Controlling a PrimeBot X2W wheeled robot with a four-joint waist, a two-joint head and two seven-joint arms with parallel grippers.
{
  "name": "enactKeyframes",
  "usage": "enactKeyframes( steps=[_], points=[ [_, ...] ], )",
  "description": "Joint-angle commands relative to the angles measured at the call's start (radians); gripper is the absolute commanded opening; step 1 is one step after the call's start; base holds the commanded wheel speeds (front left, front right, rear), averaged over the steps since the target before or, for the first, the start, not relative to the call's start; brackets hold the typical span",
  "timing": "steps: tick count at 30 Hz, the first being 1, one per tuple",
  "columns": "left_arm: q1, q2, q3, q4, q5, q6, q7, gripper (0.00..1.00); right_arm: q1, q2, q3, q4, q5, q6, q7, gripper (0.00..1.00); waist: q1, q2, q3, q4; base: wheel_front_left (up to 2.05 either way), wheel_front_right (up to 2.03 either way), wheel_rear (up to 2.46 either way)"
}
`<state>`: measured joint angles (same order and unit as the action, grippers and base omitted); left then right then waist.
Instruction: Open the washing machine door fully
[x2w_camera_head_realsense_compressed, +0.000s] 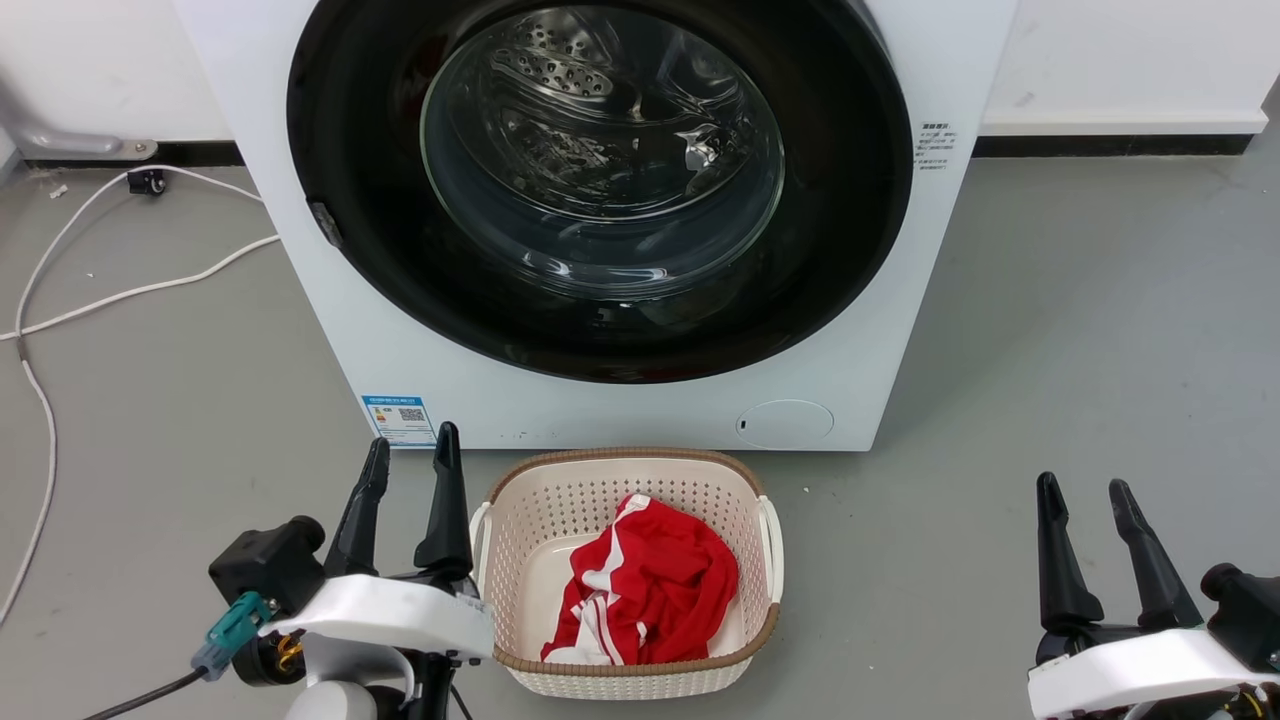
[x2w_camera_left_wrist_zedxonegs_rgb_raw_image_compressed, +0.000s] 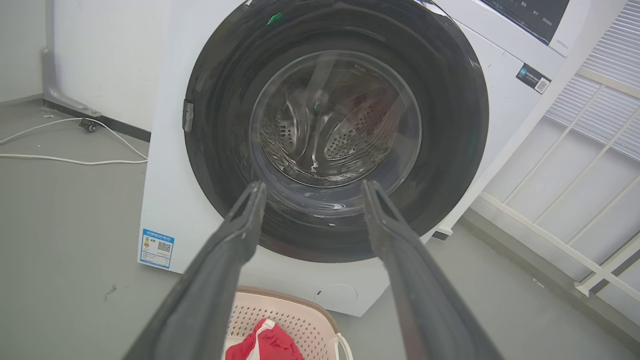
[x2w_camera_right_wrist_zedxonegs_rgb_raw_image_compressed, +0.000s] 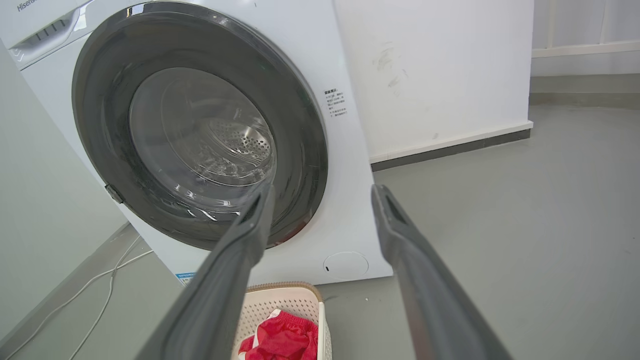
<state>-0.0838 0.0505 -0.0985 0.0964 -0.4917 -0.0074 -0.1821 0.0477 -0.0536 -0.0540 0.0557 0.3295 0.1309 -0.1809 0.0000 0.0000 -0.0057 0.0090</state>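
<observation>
The white washing machine (x2w_camera_head_realsense_compressed: 330, 290) (x2w_camera_left_wrist_zedxonegs_rgb_raw_image_compressed: 165, 210) (x2w_camera_right_wrist_zedxonegs_rgb_raw_image_compressed: 350, 200) stands in front of me. Its round black-rimmed door (x2w_camera_head_realsense_compressed: 850, 230) (x2w_camera_left_wrist_zedxonegs_rgb_raw_image_compressed: 450, 125) (x2w_camera_right_wrist_zedxonegs_rgb_raw_image_compressed: 100, 130) lies flat against the front, shut, with the steel drum visible through the glass bowl (x2w_camera_head_realsense_compressed: 600, 150). A small latch tab (x2w_camera_head_realsense_compressed: 322, 222) (x2w_camera_left_wrist_zedxonegs_rgb_raw_image_compressed: 188, 116) sits on the door's left rim. My left gripper (x2w_camera_head_realsense_compressed: 412, 450) (x2w_camera_left_wrist_zedxonegs_rgb_raw_image_compressed: 311, 186) hovers open low at the left, short of the machine. At the lower right my right gripper (x2w_camera_head_realsense_compressed: 1082, 490) (x2w_camera_right_wrist_zedxonegs_rgb_raw_image_compressed: 322, 189) is open too, holding nothing.
A beige laundry basket (x2w_camera_head_realsense_compressed: 520, 480) (x2w_camera_left_wrist_zedxonegs_rgb_raw_image_compressed: 300, 310) (x2w_camera_right_wrist_zedxonegs_rgb_raw_image_compressed: 290, 295) with a red and white garment (x2w_camera_head_realsense_compressed: 650, 590) sits on the floor against the machine's front, between my grippers. White cables (x2w_camera_head_realsense_compressed: 60, 290) trail over the grey floor at the left. A wall runs behind.
</observation>
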Motion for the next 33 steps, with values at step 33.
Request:
enactKeyframes(
  steps=[33],
  points=[
    [0.012,0.000,-0.044,0.023,0.340,0.027,-0.073,1.00,0.035,0.005,-0.002,-0.037,-0.294,0.000,-0.029,1.00,0.0000,0.0000,-0.003,0.017,0.00,0.00,0.00]
  ],
)
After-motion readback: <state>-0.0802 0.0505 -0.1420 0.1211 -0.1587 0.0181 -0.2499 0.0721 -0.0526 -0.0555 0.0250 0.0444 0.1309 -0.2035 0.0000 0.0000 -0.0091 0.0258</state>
